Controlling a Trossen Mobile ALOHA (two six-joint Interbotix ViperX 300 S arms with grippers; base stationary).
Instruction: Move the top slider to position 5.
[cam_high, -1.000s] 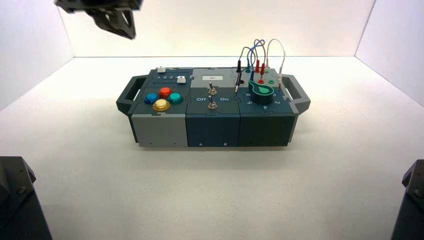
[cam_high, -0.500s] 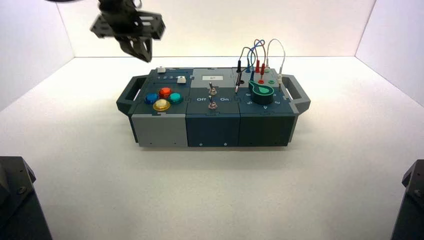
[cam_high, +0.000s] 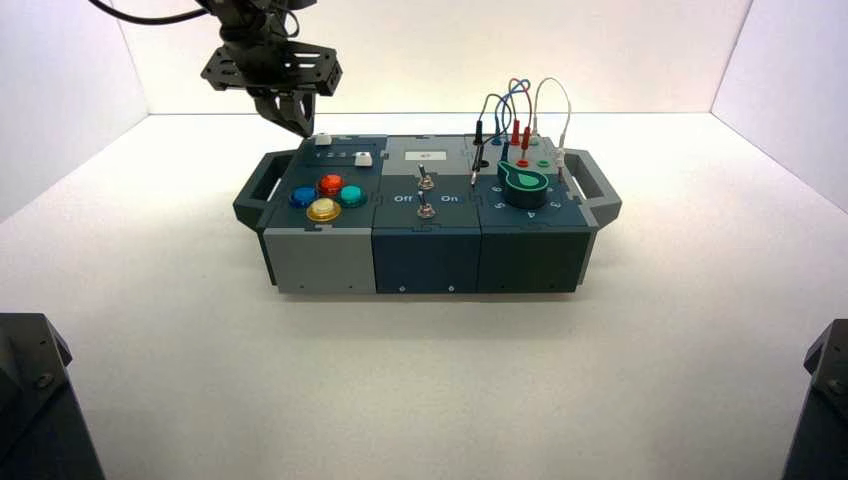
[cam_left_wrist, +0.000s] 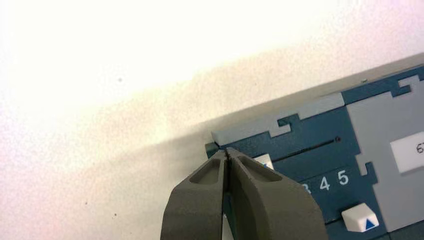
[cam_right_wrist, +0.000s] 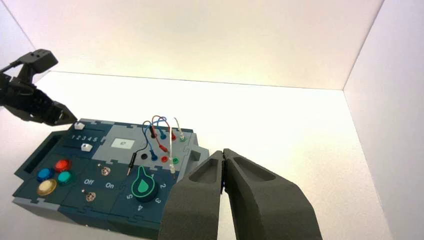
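The top slider's small white knob (cam_high: 322, 140) sits at the left end of its dark track on the box's back left corner. In the left wrist view the knob (cam_left_wrist: 265, 161) shows partly behind my finger, with the slot (cam_left_wrist: 305, 149) running away toward the 5. My left gripper (cam_high: 298, 128) is shut and empty, its tips (cam_left_wrist: 227, 151) just left of the knob at the box's back edge. The second, lower slider knob (cam_high: 363, 158) stands near the 5 (cam_left_wrist: 342, 177). My right gripper (cam_right_wrist: 223, 152) is shut and empty, held back off the box's right side.
The box (cam_high: 425, 255) stands mid-table with handles at both ends. It bears four coloured buttons (cam_high: 326, 196), two toggle switches (cam_high: 425, 195), a green knob (cam_high: 523, 183) and looped wires (cam_high: 520, 110). White walls close in the table.
My left gripper has come down and to the right from the upper left, and now its tips are beside the top slider's knob. The box has not moved.
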